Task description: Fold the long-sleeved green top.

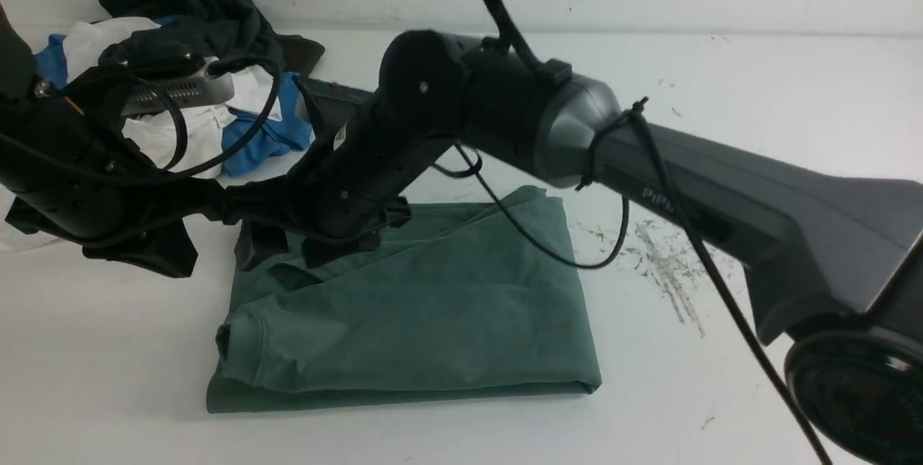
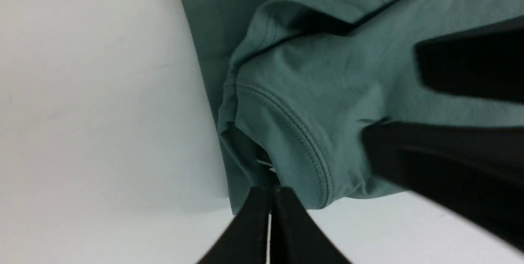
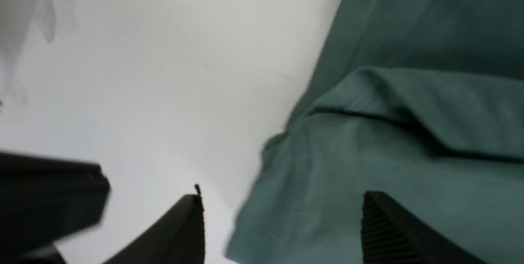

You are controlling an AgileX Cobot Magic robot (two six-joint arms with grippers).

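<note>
The green long-sleeved top (image 1: 433,306) lies folded into a rough rectangle in the middle of the white table. My right arm reaches across to its far left corner. My right gripper (image 1: 287,254) is open there, and in the right wrist view (image 3: 282,198) its jaws straddle a ribbed edge of the top (image 3: 409,133). My left gripper (image 1: 177,257) hangs just left of the top. In the left wrist view (image 2: 270,190) its fingers are shut together and empty, with their tips at the ribbed neck edge (image 2: 303,133). The right gripper's dark fingers (image 2: 442,161) show beside it.
A pile of dark charcoal (image 1: 209,14), white (image 1: 180,133) and blue (image 1: 267,137) garments lies at the back left. Grey scuff marks (image 1: 670,270) streak the table right of the top. The right arm (image 1: 721,176) and its cable span the middle of the front view.
</note>
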